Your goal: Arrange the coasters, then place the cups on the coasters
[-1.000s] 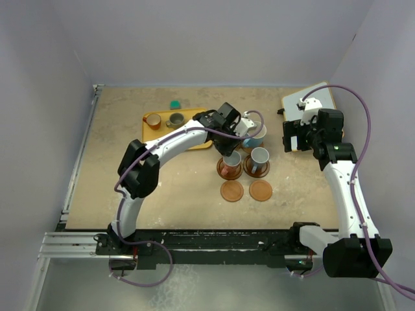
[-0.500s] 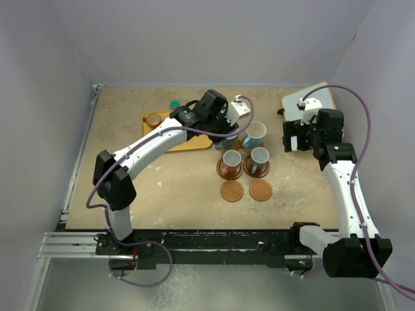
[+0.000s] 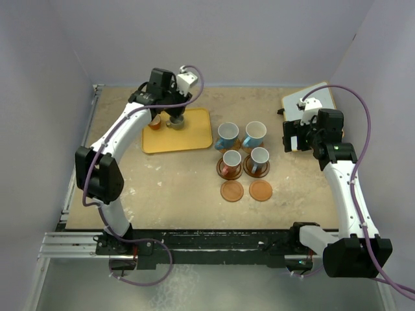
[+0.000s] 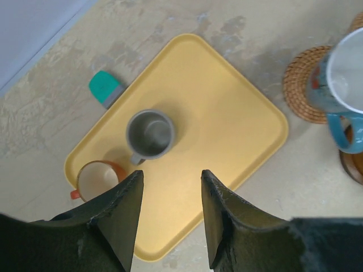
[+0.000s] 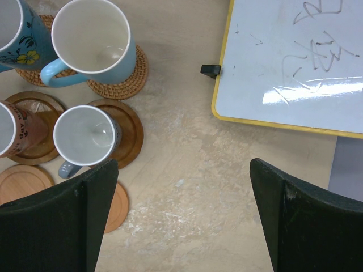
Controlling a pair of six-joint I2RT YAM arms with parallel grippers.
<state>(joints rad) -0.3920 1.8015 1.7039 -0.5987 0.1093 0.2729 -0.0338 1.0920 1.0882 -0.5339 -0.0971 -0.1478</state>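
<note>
So, we see a green thing (image 4: 106,88) beside the tray (image 4: 227,113) and a whiteboard (image 5: 295,62) at the right edge of the bench (image 5: 187,141). On the tray sit the grey cup (image 4: 150,134) and orange cup (image 4: 96,180). Four cups (image 5: 93,37) stand on coasters (image 5: 131,133) mid-bench, two bare coasters (image 3: 232,191) on their near side. Left end effector (image 4: 170,181) hovers over the grey cup, partly open, holding nothing; right end effector (image 5: 181,164) gapes wide, holding nothing.
</note>
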